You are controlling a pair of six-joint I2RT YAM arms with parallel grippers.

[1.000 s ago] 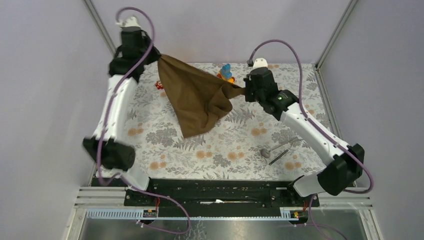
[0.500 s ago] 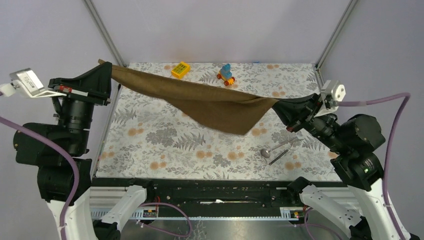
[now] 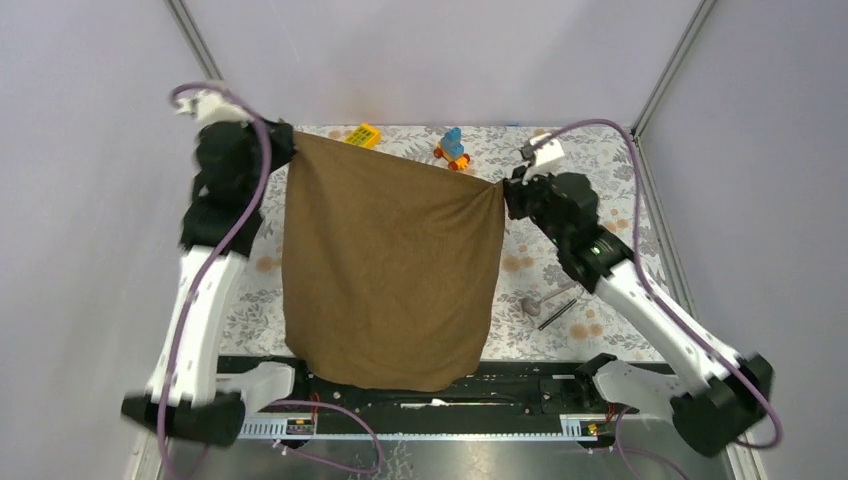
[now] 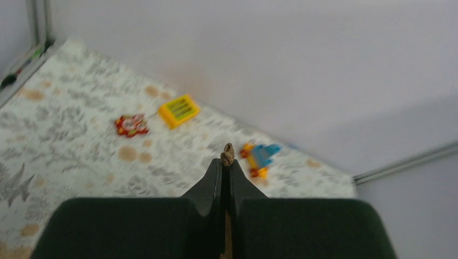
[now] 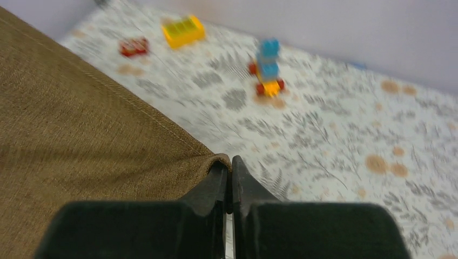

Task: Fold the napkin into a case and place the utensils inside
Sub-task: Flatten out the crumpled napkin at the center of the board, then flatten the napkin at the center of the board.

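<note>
Above the bench: napkin hangs spread, hiding the middle.
Left hand: clamped on one top corner.
Right hand: clamped on the other.
Spoon, stick: on bench, right of napkin.

The napkin is coarse-woven matt brown cloth with a stitched hem; the spoon is silver metal; the yellow toy block looks smooth plastic; the fingers are matt black.

White arm links, black joints, purple cables.
</note>
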